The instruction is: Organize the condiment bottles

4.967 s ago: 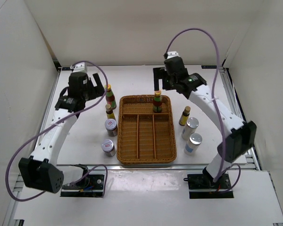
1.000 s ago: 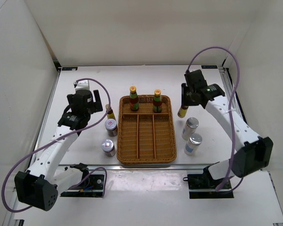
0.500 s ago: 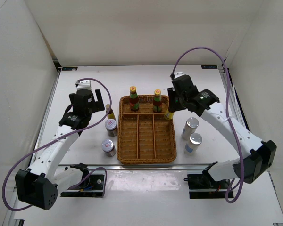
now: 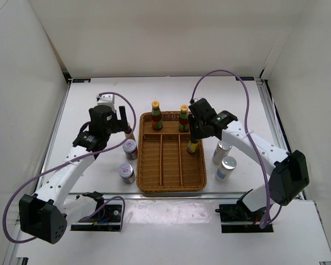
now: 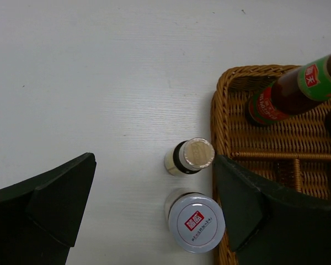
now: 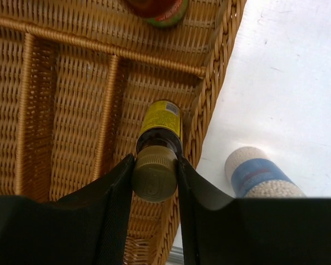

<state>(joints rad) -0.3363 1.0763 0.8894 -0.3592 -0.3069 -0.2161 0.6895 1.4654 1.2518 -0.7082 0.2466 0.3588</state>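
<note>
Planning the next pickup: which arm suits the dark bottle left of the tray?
Left: the left gripper hangs open over the dark bottle; the right gripper holds a yellow-labelled bottle above the tray.

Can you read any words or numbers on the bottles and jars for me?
No text reads clearly.
On the silver jar lid: white characters in a red square, too blurred.
On the tall sauce bottle: one white character in a red square, too small.
On the small yellow-labelled bottle in the right tool: tiny print, unreadable.

two sauce bottles (image 4: 156,115), apparently two small dark bottles (image 6: 160,124), four silver-lidded jars (image 4: 130,148), one wicker tray (image 4: 170,165)
</note>
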